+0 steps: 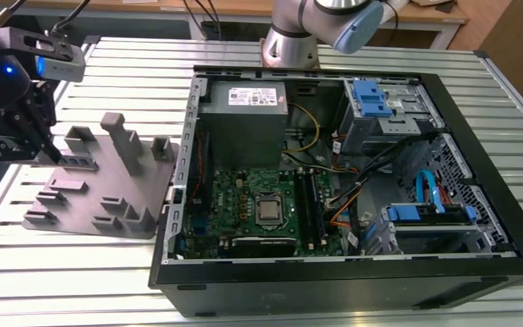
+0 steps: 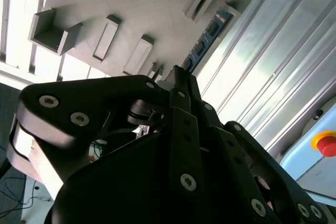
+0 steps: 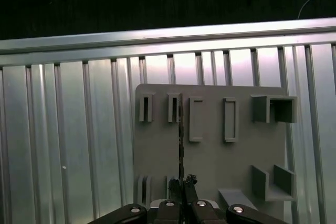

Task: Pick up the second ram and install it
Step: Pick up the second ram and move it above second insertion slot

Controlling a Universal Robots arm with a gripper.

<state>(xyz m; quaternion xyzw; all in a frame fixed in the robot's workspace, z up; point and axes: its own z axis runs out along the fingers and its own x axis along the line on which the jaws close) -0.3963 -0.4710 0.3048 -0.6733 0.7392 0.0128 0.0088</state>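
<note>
The exterior view looks down steeply from high and well back, taking in the desk [image 1: 80, 272] with the open computer case [image 1: 334, 293] in the middle and the tool [image 1: 48, 153] at the exterior view's left, over a grey plate [image 1: 107, 184]. The first wrist view looks straight down past the tool's tips, close above that plate, while the second wrist view sits closer still behind the tool's links, looking slantwise along them. All three share the plate and desk under the tool; both wrist views share the memory stick [image 3: 180, 129] at its tips.
</note>
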